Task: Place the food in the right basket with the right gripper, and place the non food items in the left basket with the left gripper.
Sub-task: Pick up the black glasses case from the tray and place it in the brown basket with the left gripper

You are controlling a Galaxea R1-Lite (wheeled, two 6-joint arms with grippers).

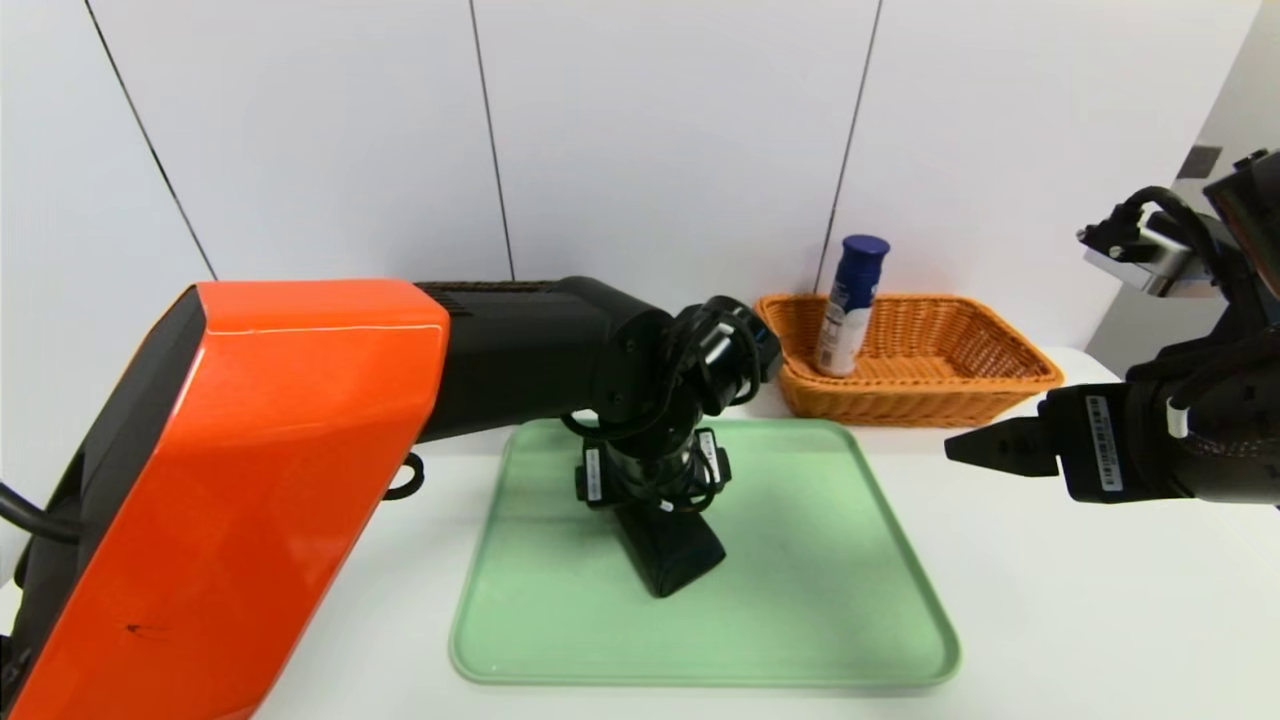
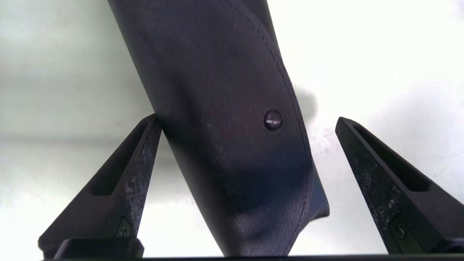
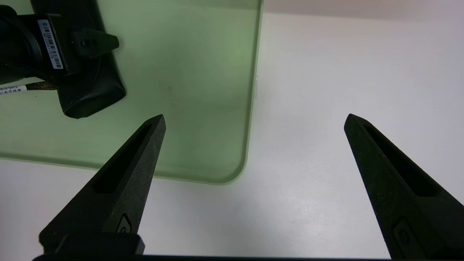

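Observation:
A black non-food item [image 1: 668, 560], a roll with a stitched seam and a metal stud [image 2: 232, 119], lies on the green tray [image 1: 820, 600]. My left gripper [image 1: 655, 512] is down over it, open, straddling it [image 2: 248, 117]. One finger [image 2: 141, 159] touches its side, while the other finger [image 2: 377, 170] is apart from it. The food, a slim bottle [image 1: 848, 310] with a blue cap, stands leaning in the orange right basket [image 1: 960, 375]. My right gripper [image 1: 965, 447] hovers open and empty [image 3: 255, 116] above the table, right of the tray. The left basket is almost wholly hidden behind my left arm.
The left arm's orange shell [image 1: 240, 480] fills the near left and blocks that side. The right wrist view shows the tray's corner [image 3: 232, 174], bare white table [image 3: 326, 90] and the left gripper [image 3: 92, 42] on the black item [image 3: 90, 98]. A white wall stands behind the baskets.

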